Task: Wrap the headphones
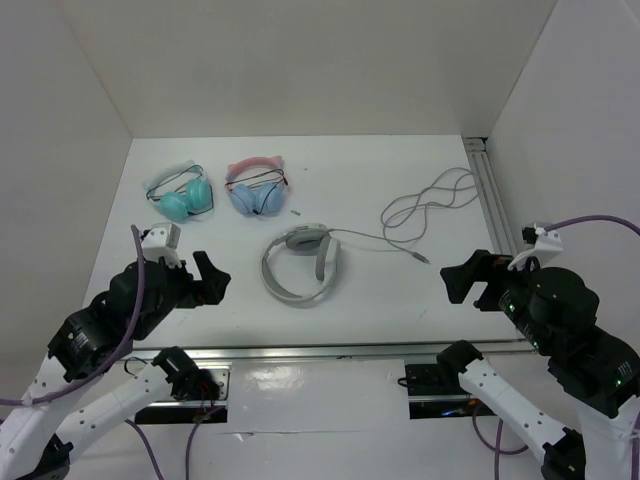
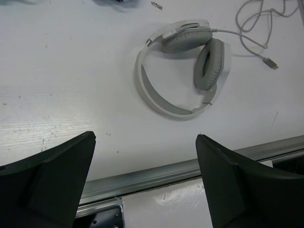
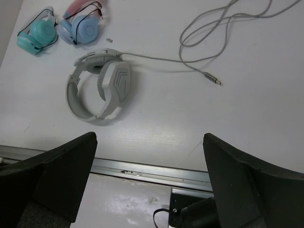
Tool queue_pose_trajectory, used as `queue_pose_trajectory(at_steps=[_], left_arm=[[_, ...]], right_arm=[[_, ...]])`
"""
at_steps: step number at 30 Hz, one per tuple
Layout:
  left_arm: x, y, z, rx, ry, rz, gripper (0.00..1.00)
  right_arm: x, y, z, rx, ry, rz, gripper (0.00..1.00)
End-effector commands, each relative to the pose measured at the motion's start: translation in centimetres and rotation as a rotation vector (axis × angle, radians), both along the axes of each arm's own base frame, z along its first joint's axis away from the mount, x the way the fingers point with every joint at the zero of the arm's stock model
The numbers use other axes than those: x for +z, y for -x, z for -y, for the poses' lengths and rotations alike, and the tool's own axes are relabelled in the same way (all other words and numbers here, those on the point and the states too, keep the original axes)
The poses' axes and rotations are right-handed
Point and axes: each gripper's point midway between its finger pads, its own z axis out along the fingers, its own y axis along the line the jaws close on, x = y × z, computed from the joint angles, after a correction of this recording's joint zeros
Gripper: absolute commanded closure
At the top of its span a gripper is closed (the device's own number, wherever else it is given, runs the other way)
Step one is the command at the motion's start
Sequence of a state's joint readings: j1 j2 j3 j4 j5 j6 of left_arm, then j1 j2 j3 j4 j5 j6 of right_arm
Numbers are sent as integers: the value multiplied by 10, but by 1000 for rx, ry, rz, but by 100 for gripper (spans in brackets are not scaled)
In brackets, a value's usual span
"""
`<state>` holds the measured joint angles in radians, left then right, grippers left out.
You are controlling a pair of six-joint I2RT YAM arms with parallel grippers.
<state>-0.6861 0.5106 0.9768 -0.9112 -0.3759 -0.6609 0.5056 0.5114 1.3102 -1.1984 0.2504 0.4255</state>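
Observation:
The white-and-grey headphones (image 1: 302, 240) lie flat in the middle of the table, ear cups folded inward. Their thin grey cable (image 1: 430, 205) runs right from one cup into loose loops, and its plug end lies free. My left gripper (image 1: 205, 280) is open and empty, hovering to the left of the headphones near the front edge. My right gripper (image 1: 468, 282) is open and empty, to the right of them. In the left wrist view the headphones (image 2: 209, 64) are ahead of the open gripper (image 2: 145, 137). In the right wrist view the headphones (image 3: 114, 80) and cable (image 3: 209, 28) are ahead of the open gripper (image 3: 149, 137).
A teal pair of headphones (image 1: 180, 197) and a pink-and-blue cat-ear pair (image 1: 255, 190) lie at the back left. A small loose piece (image 1: 296, 212) lies next to them. A metal rail (image 1: 495, 195) runs along the right wall and another (image 1: 330, 350) along the front edge.

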Motion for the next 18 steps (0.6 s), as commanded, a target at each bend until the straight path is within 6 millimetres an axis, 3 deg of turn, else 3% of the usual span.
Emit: queue_pose_trajectory(at_steps=[1,8,13,18], left_arm=[[6,-6,8,-23,14,26,0],[14,-1,-3,14,46,78,0],[21,-8,17,-59,42,50,0],[-1,-34,45,9,52,-115,0]], right_arm=[[13,2,4,-10,-15,54,0],[11,2,6,-20,0,35,0],[13,-4,0,-7,-5,33,0],[19,-6,-13,44,-48,52,0]])
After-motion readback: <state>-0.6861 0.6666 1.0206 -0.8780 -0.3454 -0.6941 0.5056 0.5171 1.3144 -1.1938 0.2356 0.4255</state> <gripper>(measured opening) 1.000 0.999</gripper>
